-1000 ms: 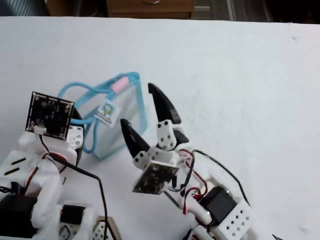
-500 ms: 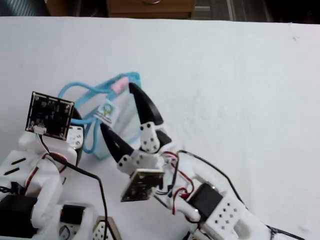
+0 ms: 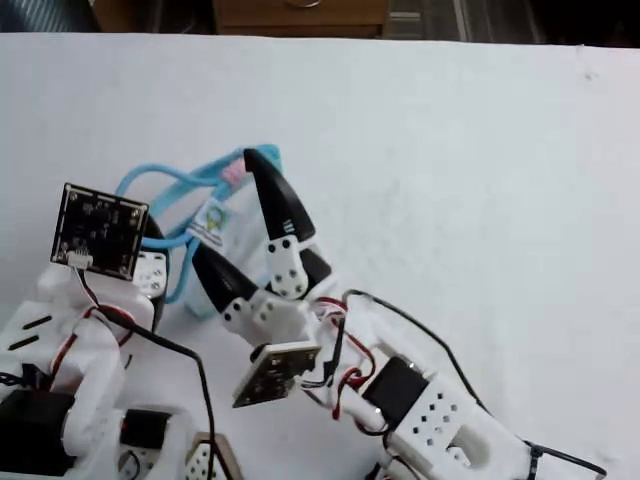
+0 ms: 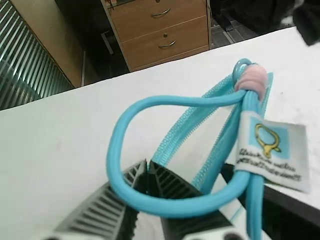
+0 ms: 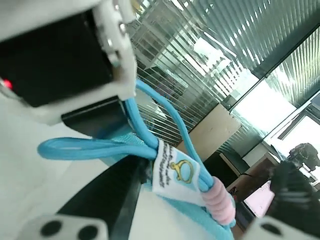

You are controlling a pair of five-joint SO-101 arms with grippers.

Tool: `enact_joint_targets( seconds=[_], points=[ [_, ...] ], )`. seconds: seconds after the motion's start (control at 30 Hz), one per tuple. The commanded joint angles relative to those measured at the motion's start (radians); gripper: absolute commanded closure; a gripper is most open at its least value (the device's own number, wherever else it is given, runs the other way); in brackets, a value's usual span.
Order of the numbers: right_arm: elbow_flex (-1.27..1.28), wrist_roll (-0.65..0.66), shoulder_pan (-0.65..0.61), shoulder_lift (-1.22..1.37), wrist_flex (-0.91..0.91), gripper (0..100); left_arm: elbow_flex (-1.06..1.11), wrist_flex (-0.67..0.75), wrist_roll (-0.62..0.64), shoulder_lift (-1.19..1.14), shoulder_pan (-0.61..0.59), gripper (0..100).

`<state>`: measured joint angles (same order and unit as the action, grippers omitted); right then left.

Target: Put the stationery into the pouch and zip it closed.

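As L fingers pinch pouch, round cord

The pouch lay on the table, left of centre and toward the arms. Its cord loop spread from its far right end, with the tag on the cord over the pouch. The left gripper sat at the pouch's left end, closed on its zip edge, with the cord draped across it. The right gripper straddled the pouch from the near right, one finger at its far end and one at its near side. A drawer cabinet stood beyond the table's far edge.
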<state>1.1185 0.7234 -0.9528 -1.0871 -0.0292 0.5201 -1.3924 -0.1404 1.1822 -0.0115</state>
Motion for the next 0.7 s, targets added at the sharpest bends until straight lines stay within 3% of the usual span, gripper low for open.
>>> enact_joint_targets(
  seconds=[0.0, 0.67],
  points=[
    [-0.077, 0.011, 0.001, 0.004, -0.016, 62.5, 0.014, -0.012, -0.008, -0.007, -0.005, 98],
    [-0.186, 0.012, -0.025, 0.004, -0.016, 62.5, 0.014, -0.011, -0.008, -0.007, -0.005, 98]
  ],
)
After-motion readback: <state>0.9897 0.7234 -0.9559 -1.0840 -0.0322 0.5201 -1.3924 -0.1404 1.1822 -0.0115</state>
